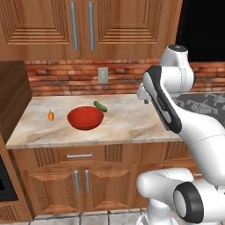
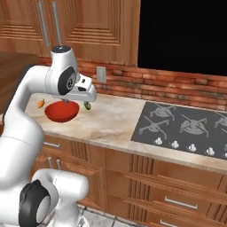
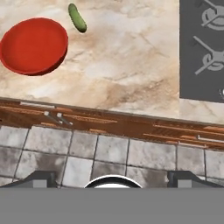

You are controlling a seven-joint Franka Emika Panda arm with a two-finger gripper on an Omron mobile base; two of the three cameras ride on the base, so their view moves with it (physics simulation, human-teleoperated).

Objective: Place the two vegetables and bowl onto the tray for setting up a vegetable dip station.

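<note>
Pincer (image 3: 112,177) spread wide and empty, arm folded high before the marble counter (image 1: 127,125), where glossy red bowl (image 1: 85,117) sits between carrot (image 1: 51,116) and cucumber (image 1: 100,106).

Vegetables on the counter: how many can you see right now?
2. A carrot lies left of the red bowl; a cucumber lies just behind the bowl's right side. Others may be hidden behind the arm.
</note>
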